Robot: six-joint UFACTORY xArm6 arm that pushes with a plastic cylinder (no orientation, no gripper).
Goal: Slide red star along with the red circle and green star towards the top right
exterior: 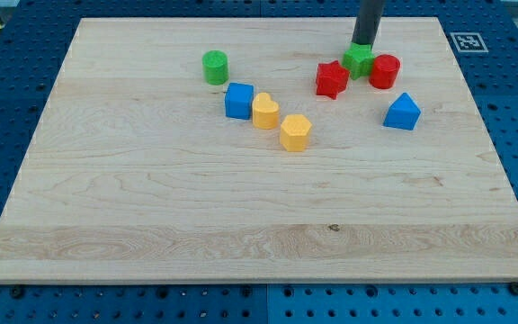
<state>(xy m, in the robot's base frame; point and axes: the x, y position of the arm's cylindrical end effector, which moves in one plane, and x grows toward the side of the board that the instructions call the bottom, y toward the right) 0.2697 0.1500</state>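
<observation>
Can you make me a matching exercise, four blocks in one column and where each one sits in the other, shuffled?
Blocks:
1. green star
2. green cylinder
3. blue cube
4. red star

Places:
A. just to the view's left of the two yellow blocks
B. directly below my tip, beside the red circle
C. alone, farthest toward the view's left
D. at the view's left of the red-and-green cluster

Pairs: 1-B, 2-C, 3-A, 4-D

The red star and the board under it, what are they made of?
The red star looks like moulded or printed plastic: uniform saturated colour, slightly matte, soft highlights; which one, I cannot tell. The board looks like light wood, with grain lines and a small dark knot, smooth finish.
</observation>
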